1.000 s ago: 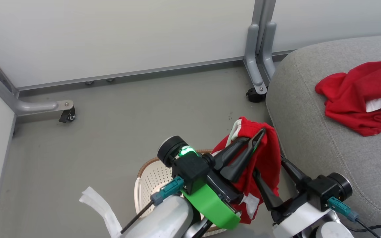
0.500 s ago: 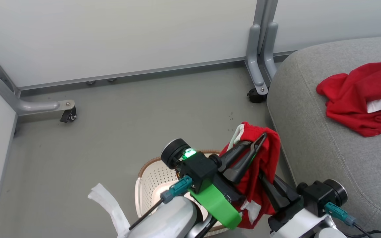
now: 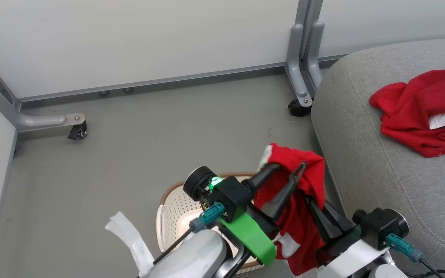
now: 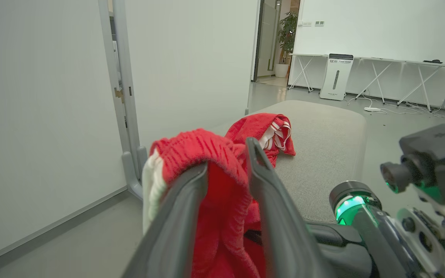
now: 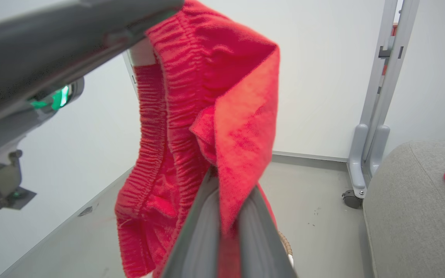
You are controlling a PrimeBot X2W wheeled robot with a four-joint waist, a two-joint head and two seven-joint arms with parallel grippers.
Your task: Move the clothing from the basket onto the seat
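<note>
Seat point(image 3: 369, 173) near half bare, open to approach; red garment point(image 3: 408, 112) occupies far right. Partition leg point(image 3: 299, 73) stands at seat's far corner.

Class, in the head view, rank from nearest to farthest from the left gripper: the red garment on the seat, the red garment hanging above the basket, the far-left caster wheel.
1. Hanging garment, touching the left gripper.
2. Seat garment, to the right.
3. Caster wheel, far left by the wall.
</note>
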